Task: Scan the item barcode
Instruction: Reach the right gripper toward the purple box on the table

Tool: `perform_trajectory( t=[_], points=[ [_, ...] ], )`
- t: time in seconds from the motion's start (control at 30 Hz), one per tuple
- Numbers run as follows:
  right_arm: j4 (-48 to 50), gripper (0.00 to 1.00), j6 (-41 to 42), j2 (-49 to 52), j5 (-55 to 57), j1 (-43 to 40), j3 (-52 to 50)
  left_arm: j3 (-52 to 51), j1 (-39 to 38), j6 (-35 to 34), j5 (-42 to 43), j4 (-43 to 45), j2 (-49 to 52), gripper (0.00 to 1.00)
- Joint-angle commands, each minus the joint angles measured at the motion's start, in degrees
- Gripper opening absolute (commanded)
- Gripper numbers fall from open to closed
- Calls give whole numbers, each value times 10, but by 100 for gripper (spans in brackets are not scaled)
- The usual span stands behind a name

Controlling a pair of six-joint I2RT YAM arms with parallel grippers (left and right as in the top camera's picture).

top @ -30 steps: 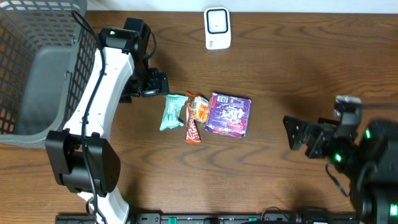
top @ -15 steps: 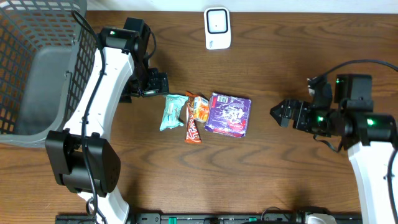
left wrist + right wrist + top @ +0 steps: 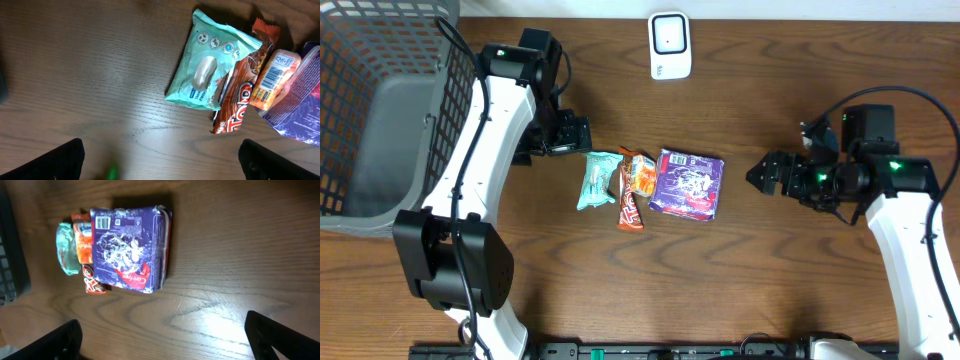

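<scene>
Four snack items lie bunched at the table's middle: a teal packet (image 3: 597,179), a red-brown bar (image 3: 631,207) with an orange packet (image 3: 642,173) on it, and a purple pack (image 3: 688,184). The white scanner (image 3: 670,45) stands at the far edge. My left gripper (image 3: 582,137) is open just left of the teal packet (image 3: 210,61), its fingers (image 3: 50,162) wide apart over bare wood. My right gripper (image 3: 760,172) is open a short way right of the purple pack (image 3: 130,247), nothing between its fingers (image 3: 280,337). Barcodes show on the purple pack's end and the orange packet (image 3: 275,75).
A dark wire basket (image 3: 380,110) with a grey liner fills the table's left end, close behind the left arm. Brown wood lies between the purple pack and my right gripper, and along the front edge.
My right arm has swung up and leftward from the lower right, bringing its open gripper nearer the purple pack. The left arm and the items have stayed put.
</scene>
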Motion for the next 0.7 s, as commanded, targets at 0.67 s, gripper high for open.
perform_trajectory(
  t=[0.67],
  points=[
    [87,99,64,127,-9,100,-2,-1,2,6,-7,-2,-4,98]
  ],
)
